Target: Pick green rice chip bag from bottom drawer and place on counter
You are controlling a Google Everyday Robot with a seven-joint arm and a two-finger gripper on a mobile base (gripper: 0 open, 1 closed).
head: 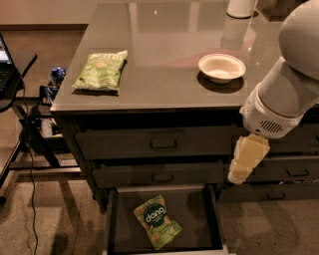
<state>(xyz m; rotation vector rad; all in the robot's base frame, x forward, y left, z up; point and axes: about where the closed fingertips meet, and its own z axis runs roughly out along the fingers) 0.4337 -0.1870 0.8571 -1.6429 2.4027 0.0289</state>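
Observation:
The green rice chip bag (156, 220), with its dark round "dang" logo, lies flat in the open bottom drawer (113, 219), a little left of the middle. The counter (169, 50) is the glossy grey top above it. My gripper (247, 160), cream-coloured, hangs below the white arm (286, 89) in front of the cabinet's right side. It is level with the middle drawer, above and to the right of the bag, and touches nothing.
A paler green kettle bag (101, 70) lies on the counter's left. A white bowl (222, 67) sits at the right and a white container (240, 7) at the back. A small black side table (12, 74) and cables (30, 164) stand at left.

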